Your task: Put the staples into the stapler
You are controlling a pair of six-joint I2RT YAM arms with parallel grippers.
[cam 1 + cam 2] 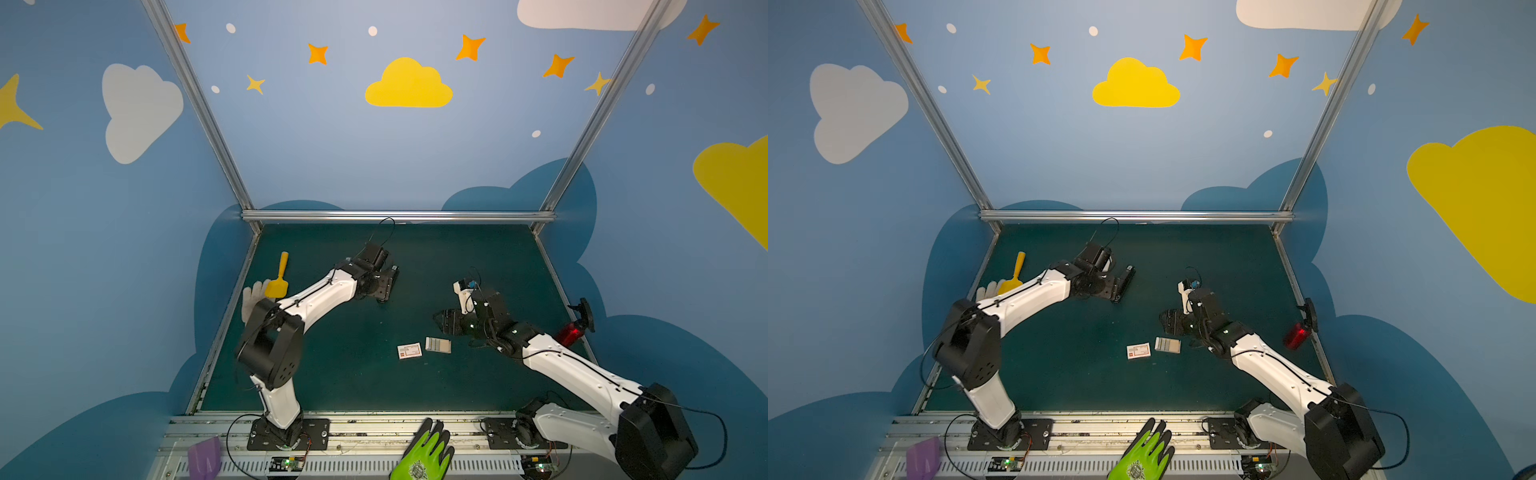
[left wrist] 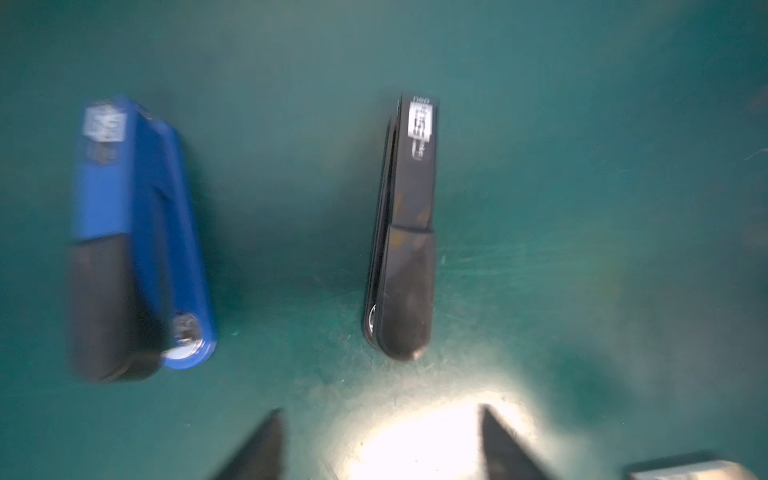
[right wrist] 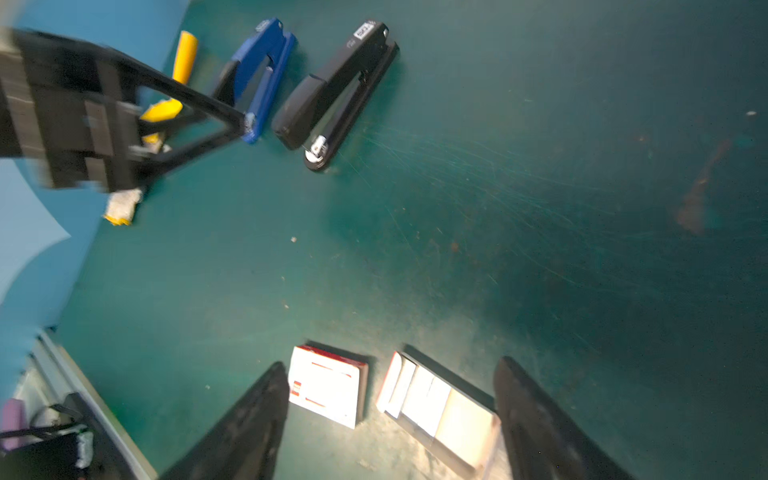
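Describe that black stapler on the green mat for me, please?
The black stapler is long and slim, seemingly matte plastic, with a white label at one end and a shiny metal plate at the other. Its top is down, not swung open. It lies on the green mat, alongside a blue stapler with a gap between them. Nothing else touches it.

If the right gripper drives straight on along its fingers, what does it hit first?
Probably the tray of staples: in the right wrist view it lies ahead between the open fingers of the right gripper, with the white box beside it. Depth is unclear.
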